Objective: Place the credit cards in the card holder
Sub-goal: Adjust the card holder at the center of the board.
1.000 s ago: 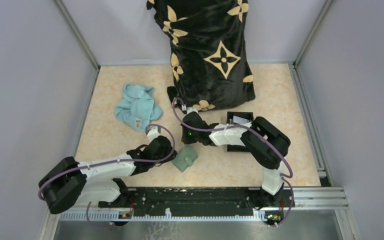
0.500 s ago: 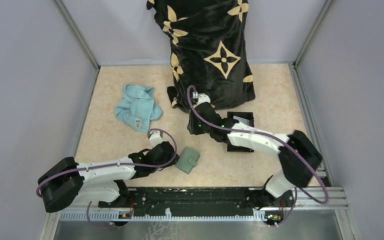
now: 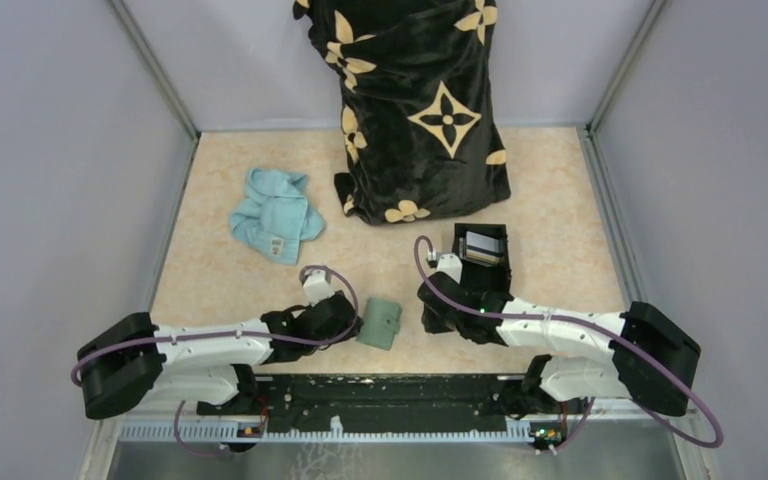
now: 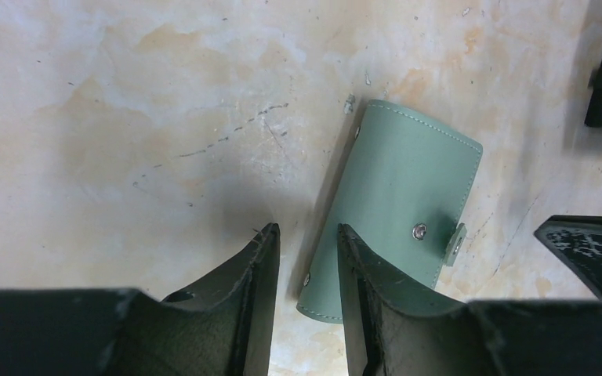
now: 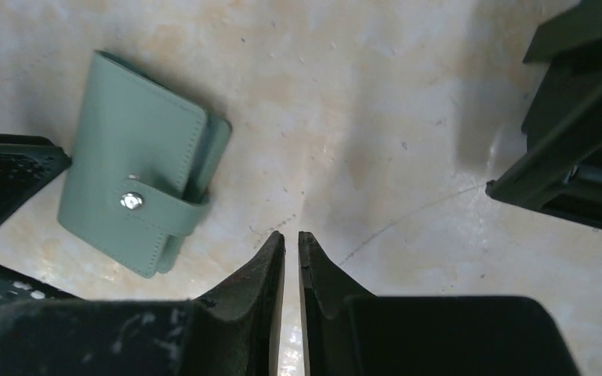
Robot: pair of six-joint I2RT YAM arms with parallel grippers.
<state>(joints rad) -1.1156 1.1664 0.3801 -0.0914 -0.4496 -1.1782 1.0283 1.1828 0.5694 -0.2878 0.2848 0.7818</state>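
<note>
Card holder (image 3: 379,324): folded shut, unsnapped, flat by the table's (image 3: 560,190) near edge, between both grippers.
Left gripper (image 4: 306,262): the nearer; jaws partly open astride the holder's closest long edge, which runs roughly along the fingers; no firm grip evident.
Right gripper (image 5: 291,251): near the opposite side, apart; narrow slit, empty.
Credit cards (image 3: 481,243): in the black box (image 3: 500,272).

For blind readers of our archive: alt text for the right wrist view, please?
A sage-green card holder lies closed, strap unsnapped, upper left on a marbled tan table. The right hand shows at the bottom, fingers a narrow slit apart and empty; a black box sits at right.
</note>
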